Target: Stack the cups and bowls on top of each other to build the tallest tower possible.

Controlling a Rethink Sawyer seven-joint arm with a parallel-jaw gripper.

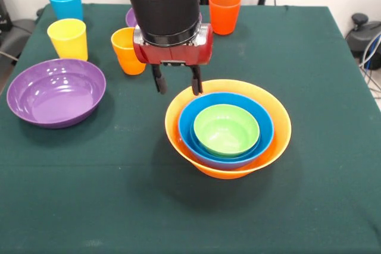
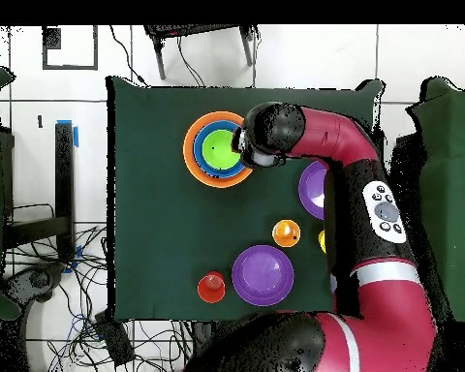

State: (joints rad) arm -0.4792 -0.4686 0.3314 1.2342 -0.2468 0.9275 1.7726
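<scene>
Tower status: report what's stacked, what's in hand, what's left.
Done: the tower so far is the green bowl nested in a blue bowl inside the orange bowl. In hand: nothing; the gripper hangs open over the orange bowl's rim. Left: the purple bowl, another purple bowl behind the arm, and the light blue cup, yellow cup, orange cup and red-orange cup.

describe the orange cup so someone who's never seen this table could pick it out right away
Start in the front view at the big purple bowl sitting alone on the green table. Behind it stand a yellow cup and, beside that, the orange cup, just next to the gripper. It is paler than the red-orange cup farther back.
</scene>
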